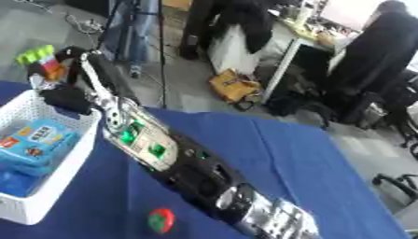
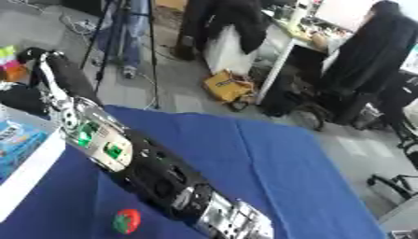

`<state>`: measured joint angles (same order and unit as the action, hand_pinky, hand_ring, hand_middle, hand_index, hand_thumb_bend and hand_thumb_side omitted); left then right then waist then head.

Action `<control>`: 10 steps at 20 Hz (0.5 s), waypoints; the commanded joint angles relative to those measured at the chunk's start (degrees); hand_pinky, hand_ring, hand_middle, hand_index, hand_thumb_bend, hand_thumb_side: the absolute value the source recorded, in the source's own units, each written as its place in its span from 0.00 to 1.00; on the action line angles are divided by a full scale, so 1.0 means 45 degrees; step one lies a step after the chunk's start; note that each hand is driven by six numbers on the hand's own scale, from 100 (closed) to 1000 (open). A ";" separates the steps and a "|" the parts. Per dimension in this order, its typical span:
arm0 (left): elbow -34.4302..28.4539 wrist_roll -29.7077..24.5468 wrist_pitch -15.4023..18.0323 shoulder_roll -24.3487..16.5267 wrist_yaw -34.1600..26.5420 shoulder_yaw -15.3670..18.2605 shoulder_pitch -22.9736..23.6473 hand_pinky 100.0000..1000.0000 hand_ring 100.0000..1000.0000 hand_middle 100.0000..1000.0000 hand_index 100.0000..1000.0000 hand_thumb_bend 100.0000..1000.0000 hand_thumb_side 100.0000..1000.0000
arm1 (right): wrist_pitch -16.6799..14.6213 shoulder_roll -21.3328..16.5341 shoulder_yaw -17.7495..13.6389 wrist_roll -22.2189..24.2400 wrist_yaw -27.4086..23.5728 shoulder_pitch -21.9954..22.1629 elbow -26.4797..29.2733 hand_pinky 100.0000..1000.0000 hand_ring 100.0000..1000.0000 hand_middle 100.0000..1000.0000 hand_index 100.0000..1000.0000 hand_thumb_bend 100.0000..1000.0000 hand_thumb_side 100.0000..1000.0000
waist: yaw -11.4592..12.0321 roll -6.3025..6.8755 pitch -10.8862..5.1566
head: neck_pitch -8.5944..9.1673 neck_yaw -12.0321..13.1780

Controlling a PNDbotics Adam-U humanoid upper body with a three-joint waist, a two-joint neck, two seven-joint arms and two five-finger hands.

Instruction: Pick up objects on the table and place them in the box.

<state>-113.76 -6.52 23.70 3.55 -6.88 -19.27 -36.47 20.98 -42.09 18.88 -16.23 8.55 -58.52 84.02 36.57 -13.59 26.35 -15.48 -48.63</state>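
Observation:
My right arm runs from the lower right up to the upper left, and my right hand (image 1: 75,63) hovers just past the far rim of the white box (image 1: 49,186). Its fingers curl round a small toy (image 1: 38,58) coloured green, yellow and orange, held in the air above the box's far side. Blue packets (image 1: 37,140) lie inside the box. A small round red and green object (image 1: 161,220) rests on the blue tablecloth near the front, just left of my forearm. My left hand shows in neither view.
The blue table (image 1: 277,158) stretches to the right of my arm. Beyond its far edge are a grey floor, a yellow bag (image 1: 233,86), stands, desks and people.

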 commanded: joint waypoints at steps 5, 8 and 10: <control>-0.0185 -0.0117 0.0055 0.0170 -0.0155 -0.0069 -0.0009 0.94 0.89 0.87 0.86 0.00 1.00 | -0.0728 -0.0468 -0.0100 0.1908 0.0027 -0.0076 0.0259 0.89 0.85 0.86 0.87 0.33 0.81 | 0.0025 0.0142 -0.0280 | -0.0069 -0.0103; -0.0185 -0.0154 0.0092 0.0263 -0.0229 -0.0097 -0.0023 0.94 0.89 0.87 0.86 0.00 1.00 | -0.0665 -0.0558 -0.0172 0.2285 0.0288 -0.0055 0.0176 0.89 0.85 0.85 0.87 0.31 0.81 | 0.0092 0.0142 -0.0249 | -0.0071 -0.0188; -0.0185 -0.0160 0.0123 0.0285 -0.0251 -0.0074 -0.0051 0.94 0.89 0.87 0.86 0.00 1.00 | -0.0651 -0.0556 -0.0189 0.2500 0.0428 -0.0052 0.0144 0.90 0.86 0.88 0.89 0.32 0.82 | 0.0116 0.0142 -0.0224 | -0.0080 -0.0209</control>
<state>-113.76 -7.01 24.15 4.31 -7.65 -19.36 -36.21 18.10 -42.57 19.03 -5.70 9.61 -57.92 84.04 37.11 -13.59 26.48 -15.78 -49.22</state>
